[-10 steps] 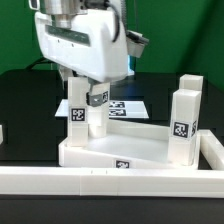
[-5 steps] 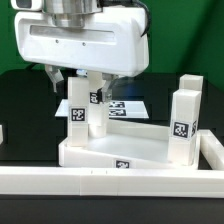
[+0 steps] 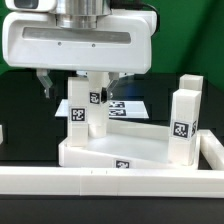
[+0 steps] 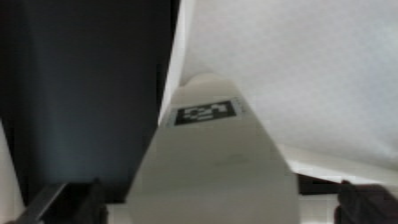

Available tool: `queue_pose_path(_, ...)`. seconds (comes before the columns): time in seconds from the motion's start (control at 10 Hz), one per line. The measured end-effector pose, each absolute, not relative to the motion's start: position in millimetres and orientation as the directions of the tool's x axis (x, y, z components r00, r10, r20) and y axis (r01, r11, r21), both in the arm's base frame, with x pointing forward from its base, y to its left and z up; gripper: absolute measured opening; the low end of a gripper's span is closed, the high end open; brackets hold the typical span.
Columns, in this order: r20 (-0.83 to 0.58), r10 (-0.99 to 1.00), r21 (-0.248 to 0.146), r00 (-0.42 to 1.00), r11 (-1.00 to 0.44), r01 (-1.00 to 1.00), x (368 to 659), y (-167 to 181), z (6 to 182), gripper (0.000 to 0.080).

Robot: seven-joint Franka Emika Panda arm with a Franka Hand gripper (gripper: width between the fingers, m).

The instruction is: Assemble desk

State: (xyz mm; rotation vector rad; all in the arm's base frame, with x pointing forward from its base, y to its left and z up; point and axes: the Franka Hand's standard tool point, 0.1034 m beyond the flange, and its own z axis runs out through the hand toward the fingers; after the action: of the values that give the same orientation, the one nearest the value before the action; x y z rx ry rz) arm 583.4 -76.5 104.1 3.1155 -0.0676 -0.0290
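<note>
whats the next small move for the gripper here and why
Probably close the fingers on the leg it straddles to seat it in the desk top. The gripper is over that upright leg at the corner on the exterior view's left, and the wrist view shows the leg between its fingers. The fingers are open.

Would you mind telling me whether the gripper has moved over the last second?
Yes. In the exterior view the gripper has turned about its axis, its body now broadside and wider, while the leg it works on stays upright on the desk top.

Robotics lab, green backdrop (image 3: 190,35), black table (image 3: 25,115), marker board (image 3: 128,106)
</note>
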Motion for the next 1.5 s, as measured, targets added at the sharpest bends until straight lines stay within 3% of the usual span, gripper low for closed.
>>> queue_pose_path(0.2, -0.022, 0.100, 0.023, 0.995, -0.995, 0.101, 583.0, -80.7, 104.2, 0.0649)
queue_pose_path(0.4, -0.022, 0.105, 0.023, 0.994, -0.994, 0.106, 582.8, -81.2, 104.0, 0.0377)
queue_pose_path(0.5, -0.022, 0.105, 0.023, 0.994, -0.994, 0.106, 582.8, -81.2, 103.9, 0.0288)
queue_pose_path(1.0, -0.021, 0.019, 0.023, 1.000, -1.000, 0.020, 582.6, -81.3, 103.6, 0.0288)
queue_pose_path(1.5, -0.018, -0.444, -0.029, 0.896, -0.895, -0.444, 581.6, -88.4, 102.3, 0.0289)
